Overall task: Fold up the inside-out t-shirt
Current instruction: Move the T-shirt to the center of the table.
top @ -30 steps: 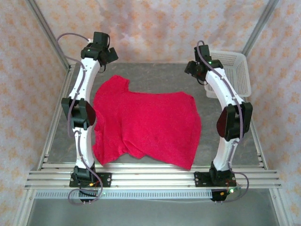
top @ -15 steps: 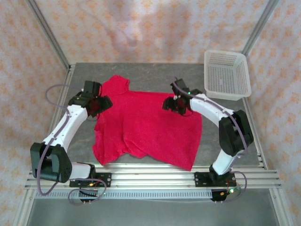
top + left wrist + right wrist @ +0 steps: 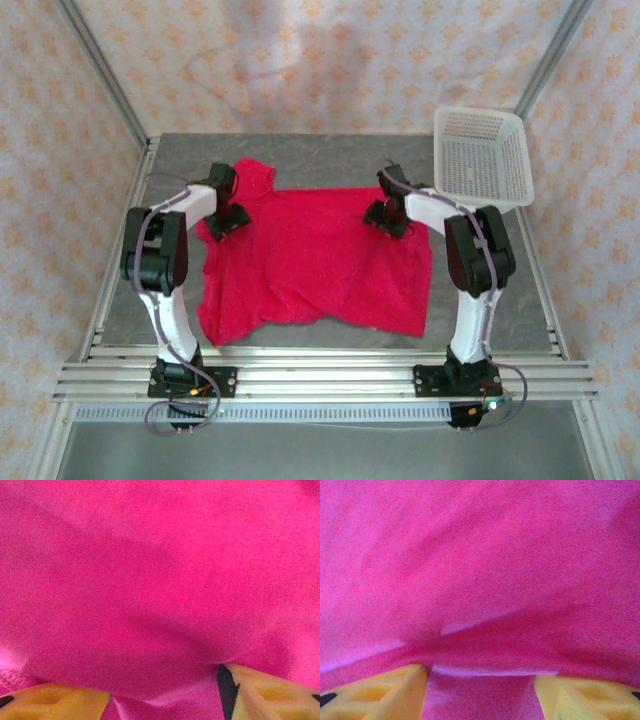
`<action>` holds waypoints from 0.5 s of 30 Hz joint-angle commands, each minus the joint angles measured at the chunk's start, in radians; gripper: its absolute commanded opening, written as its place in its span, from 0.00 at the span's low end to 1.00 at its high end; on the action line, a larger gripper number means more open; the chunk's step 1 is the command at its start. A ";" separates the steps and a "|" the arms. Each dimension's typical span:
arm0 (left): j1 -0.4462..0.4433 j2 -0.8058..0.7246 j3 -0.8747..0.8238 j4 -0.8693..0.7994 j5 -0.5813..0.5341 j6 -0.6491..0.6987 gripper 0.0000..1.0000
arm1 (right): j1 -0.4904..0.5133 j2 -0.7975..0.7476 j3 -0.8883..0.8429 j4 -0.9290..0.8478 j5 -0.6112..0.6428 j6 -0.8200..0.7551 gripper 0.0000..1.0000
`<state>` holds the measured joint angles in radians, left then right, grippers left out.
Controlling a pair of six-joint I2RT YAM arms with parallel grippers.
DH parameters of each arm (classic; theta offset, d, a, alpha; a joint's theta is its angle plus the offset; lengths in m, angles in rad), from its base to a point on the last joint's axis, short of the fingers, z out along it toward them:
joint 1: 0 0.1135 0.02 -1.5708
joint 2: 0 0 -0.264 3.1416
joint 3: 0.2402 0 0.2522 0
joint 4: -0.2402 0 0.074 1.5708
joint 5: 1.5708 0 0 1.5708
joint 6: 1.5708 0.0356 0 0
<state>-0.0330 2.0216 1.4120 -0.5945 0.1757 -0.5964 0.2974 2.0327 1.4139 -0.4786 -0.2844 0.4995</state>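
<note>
We are resting the left end effector [image 3: 226, 222] and right end effector [image 3: 386, 220] on the red t-shirt [image 3: 310, 265]. Both are standing half open, cloth bunching between their fingers.

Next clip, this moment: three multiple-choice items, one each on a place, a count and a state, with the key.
1. On the table, the white basket stands at: A) the near left corner B) the far right corner C) the centre.
2. Grippers down on the t-shirt: A) none B) one C) two.
3. The t-shirt is: A) spread out B) folded in half C) lifted off the table.
Key: B, it sits at that corner; C, left gripper and right gripper both rest on its far edge; A, it lies spread flat.
</note>
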 commanded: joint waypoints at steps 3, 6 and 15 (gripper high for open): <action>0.019 0.224 0.343 -0.075 -0.010 0.036 0.62 | -0.043 0.221 0.327 -0.149 0.140 -0.064 0.61; 0.019 0.194 0.409 -0.062 -0.013 0.049 0.64 | -0.044 0.248 0.469 -0.238 0.177 -0.102 0.61; 0.017 -0.468 -0.117 -0.090 -0.178 0.018 0.65 | 0.064 -0.147 0.136 -0.157 0.111 -0.129 0.62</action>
<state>-0.0212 1.7241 1.4242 -0.6140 0.0959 -0.5713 0.3016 2.0392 1.6421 -0.6395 -0.1734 0.3901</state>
